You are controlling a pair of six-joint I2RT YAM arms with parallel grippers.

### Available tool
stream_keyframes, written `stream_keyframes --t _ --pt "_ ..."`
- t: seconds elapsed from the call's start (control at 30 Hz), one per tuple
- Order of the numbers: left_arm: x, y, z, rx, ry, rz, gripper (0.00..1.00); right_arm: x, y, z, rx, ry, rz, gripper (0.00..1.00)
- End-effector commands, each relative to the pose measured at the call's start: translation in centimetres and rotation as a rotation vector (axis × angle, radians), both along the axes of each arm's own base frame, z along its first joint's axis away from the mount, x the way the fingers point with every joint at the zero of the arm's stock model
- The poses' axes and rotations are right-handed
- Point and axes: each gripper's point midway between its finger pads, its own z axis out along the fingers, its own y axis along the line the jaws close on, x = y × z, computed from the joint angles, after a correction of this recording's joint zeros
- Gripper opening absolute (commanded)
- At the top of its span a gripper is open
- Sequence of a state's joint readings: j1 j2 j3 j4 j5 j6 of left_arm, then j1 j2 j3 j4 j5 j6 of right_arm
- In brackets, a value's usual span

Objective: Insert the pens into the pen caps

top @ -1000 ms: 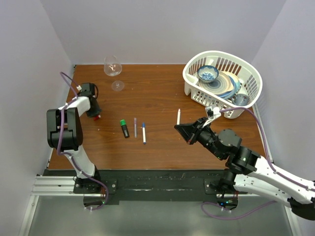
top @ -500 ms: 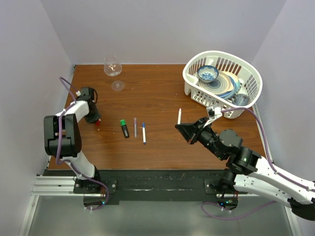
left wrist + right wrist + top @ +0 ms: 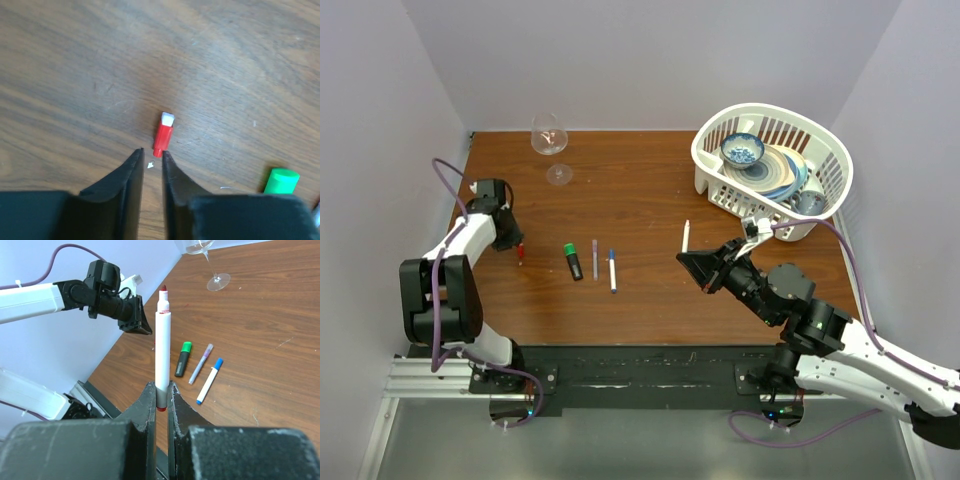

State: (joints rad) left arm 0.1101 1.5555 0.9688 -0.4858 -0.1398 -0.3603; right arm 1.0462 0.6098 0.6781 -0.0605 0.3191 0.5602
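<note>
My right gripper (image 3: pixel 698 263) is shut on the lower end of a thin white pen (image 3: pixel 685 236), holding it upright above the table with its bare red tip up (image 3: pixel 162 347). My left gripper (image 3: pixel 510 238) is low over the table at the left edge. Its jaws (image 3: pixel 151 151) stand a narrow gap apart with nothing between them. A small red cap (image 3: pixel 163 135) lies on the wood just beyond its fingertips (image 3: pixel 520 252). A black marker with a green cap (image 3: pixel 574 260), a thin purple-grey pen (image 3: pixel 595 257) and a white pen with a blue cap (image 3: pixel 612 270) lie side by side mid-table.
A wine glass (image 3: pixel 550 140) stands at the back left. A white basket (image 3: pixel 767 108) with bowls and plates sits at the back right, just behind the right arm. Walls close in the table at the left, back and right.
My left arm has risen a little. The red cap, close under its fingers a second ago, now lies apart on the table. The right arm and its pen have not moved.
</note>
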Motion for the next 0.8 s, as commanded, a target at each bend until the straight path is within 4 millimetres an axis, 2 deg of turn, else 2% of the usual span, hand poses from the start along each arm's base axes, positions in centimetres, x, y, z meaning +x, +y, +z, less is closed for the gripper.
stream_keyframes --t 0.0,0.17,0.77 --pt "2.3 -0.4 2.1 -0.018 -0.089 -0.069 0.31 0.0 -0.2 0.1 0.009 -0.009 -0.008 0.0" --pt "2.9 -1.3 2.1 -0.046 -0.082 -0.145 0.34 0.2 -0.2 0.1 0.005 -0.009 -0.014 0.0" --pt "1.5 -0.3 -3.1 0.001 0.092 -0.192 0.28 0.3 -0.4 0.1 0.003 -0.012 -0.028 0.0"
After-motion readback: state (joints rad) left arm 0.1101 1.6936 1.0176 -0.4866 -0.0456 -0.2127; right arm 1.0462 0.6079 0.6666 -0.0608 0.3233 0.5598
